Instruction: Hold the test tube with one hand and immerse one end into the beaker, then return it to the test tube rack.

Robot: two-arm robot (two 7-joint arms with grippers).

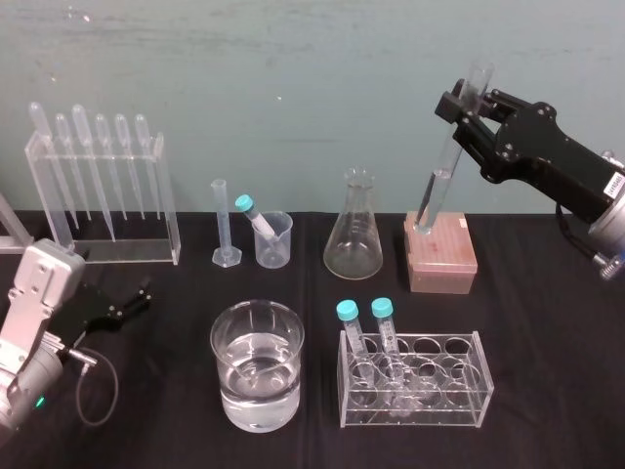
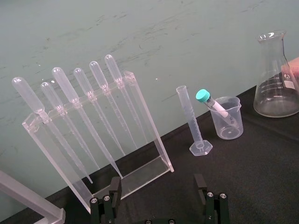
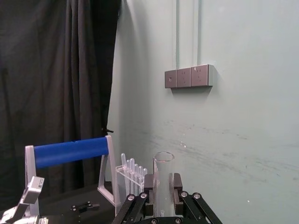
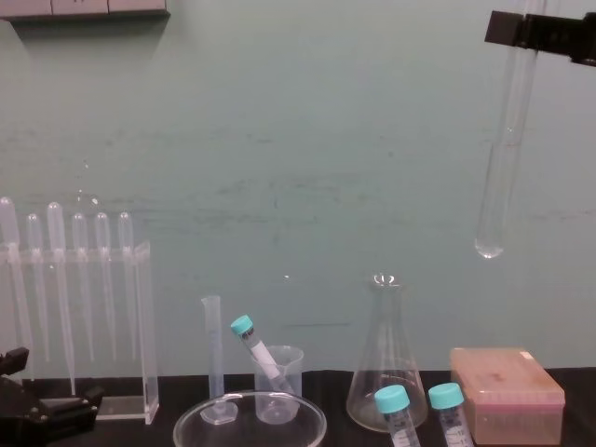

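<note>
The right tool [image 1: 473, 104] is clenched on the test tube [image 1: 437, 186] just under its open rim. The tube hangs slightly tilted, and the chest view shows its round end well above the pink rack [image 1: 441, 256]. The beaker [image 1: 256, 391] of water stands at the front of the bench [image 1: 557, 391], left of the rack. A flask [image 1: 353, 234] and a clear holder of capped tubes [image 1: 415, 381] stand near the path between them.

I cannot tell whether the tube's end is already wet; I judge the dip is yet to come. The tube should travel high over the flask and be brought upright above the middle of the beaker. It should then sink straight down until only the round end is under water, clear of the glass. The left tool [image 1: 132, 298] lies released on the bench at far left.
</note>
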